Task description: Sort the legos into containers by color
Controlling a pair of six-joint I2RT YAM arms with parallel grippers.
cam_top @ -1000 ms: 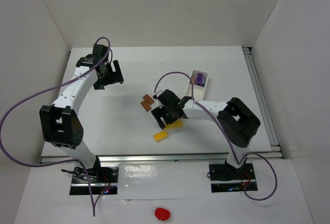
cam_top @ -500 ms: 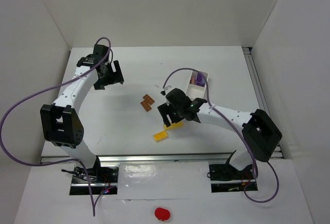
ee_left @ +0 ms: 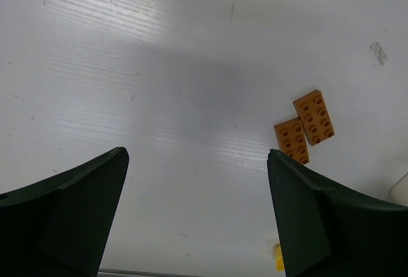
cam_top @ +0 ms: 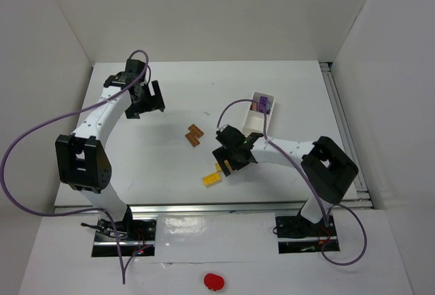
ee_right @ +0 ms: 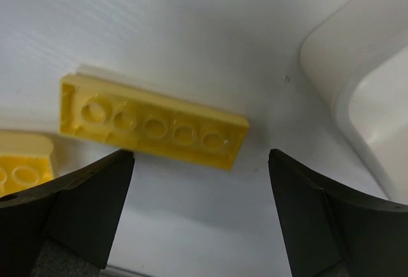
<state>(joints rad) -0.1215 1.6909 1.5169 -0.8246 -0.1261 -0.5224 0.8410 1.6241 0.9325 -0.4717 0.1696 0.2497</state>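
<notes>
Right wrist view: the right gripper (ee_right: 199, 162) hung low over the table (ee_right: 191, 22) with its fingers spread wide and nothing between them.
Long yellow lego (ee_right: 153, 127): lay flat on the table just ahead of the open fingers, its length running across the gap.
Second yellow lego (ee_right: 22, 170): sat just beside the long one's left end, partly cut off by the frame.
Tray (ee_right: 357, 79): its white corner was near the long brick's right end, not touching it.
Orange-brown legos (cam_top: 195, 135): two lay touching on the table between the arms.
Purple legos (cam_top: 264, 106): lay in the tray's far compartment.
Left gripper (ee_left: 197, 156): fingers apart, empty, above bare table.
Handling: the brick looked rigid, light and smooth, so it would probably skid or swivel if one finger touched first.
Hold: best pinched across its short width at mid-length, fingers on the long side walls.
</notes>
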